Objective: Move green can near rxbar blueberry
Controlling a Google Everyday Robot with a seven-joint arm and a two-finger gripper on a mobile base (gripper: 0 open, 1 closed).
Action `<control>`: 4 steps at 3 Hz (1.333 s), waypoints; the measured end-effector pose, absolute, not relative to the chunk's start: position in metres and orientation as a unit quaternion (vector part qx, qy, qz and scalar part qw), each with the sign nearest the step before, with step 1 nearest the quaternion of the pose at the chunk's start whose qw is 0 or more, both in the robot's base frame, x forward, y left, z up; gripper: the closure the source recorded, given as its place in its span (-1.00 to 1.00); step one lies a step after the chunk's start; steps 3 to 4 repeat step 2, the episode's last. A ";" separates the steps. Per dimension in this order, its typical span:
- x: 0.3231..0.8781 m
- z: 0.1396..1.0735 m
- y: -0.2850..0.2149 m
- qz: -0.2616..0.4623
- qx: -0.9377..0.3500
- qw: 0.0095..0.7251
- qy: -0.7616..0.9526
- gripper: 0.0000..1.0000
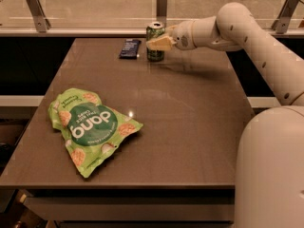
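The green can (154,55) stands upright on the brown table (190,108) near its far edge. It has a silver top and dark markings. The rxbar blueberry (129,48), a flat dark navy bar, lies just left of the can with a small gap between them. My gripper (157,38) reaches in from the right at can height and sits around the can's upper half, partly covering its side. The can's base rests on the table.
A large green snack bag (90,127) lies flat on the near left of the table. A glass barrier with metal posts (162,4) runs behind the far edge. My white arm (247,37) spans the right side, with the robot's body (270,170) at the near right.
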State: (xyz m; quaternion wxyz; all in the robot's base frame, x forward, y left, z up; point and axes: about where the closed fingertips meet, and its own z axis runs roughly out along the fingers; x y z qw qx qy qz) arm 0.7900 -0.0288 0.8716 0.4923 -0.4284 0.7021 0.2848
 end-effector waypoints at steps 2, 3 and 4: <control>0.790 0.870 -0.026 0.287 -0.430 0.491 0.702 -1.00; 0.790 0.870 -0.026 0.287 -0.430 0.491 0.702 -1.00; 0.790 0.870 -0.026 0.287 -0.430 0.491 0.702 -1.00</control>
